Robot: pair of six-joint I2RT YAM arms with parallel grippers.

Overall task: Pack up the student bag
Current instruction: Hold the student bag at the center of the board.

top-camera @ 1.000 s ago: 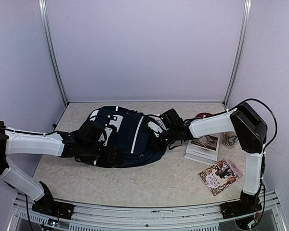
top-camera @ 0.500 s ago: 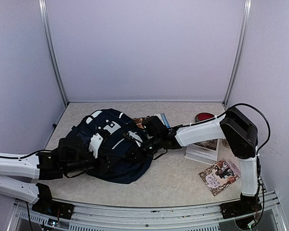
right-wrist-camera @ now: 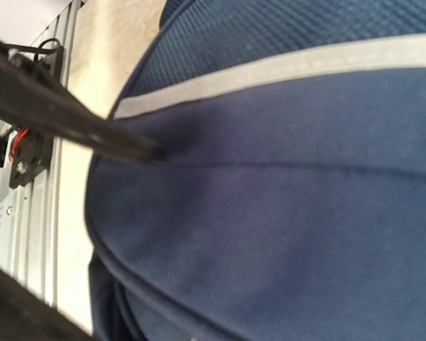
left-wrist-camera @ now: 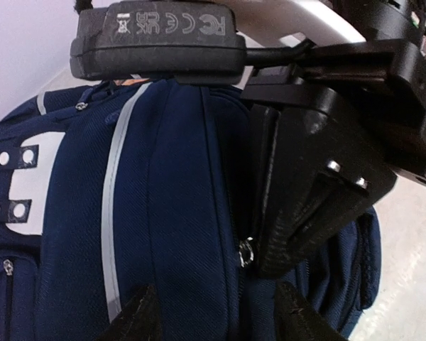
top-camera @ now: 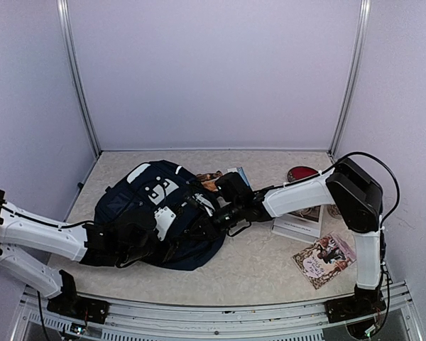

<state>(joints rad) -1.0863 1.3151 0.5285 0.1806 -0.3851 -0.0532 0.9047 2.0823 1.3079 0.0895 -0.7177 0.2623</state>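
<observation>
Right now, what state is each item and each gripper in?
student bag: lying crumpled on the table
left gripper: open, over the bag
right gripper: shut, against the bag's edge
white book: closed, flat, outside the bag
picture booklet: closed, flat, outside the bag

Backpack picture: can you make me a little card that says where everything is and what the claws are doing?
Backpack: dark blue, lying on the table, left of the middle
Left claw: fingers apart, right at the backpack's front
Right claw: shut, tip beside a zipper pull on the backpack; can't tell whether it grips it
White book: flat on the table, right of the backpack
Picture book: flat, nearer the front edge than the white book
Red thing: back right, too hidden to name
</observation>
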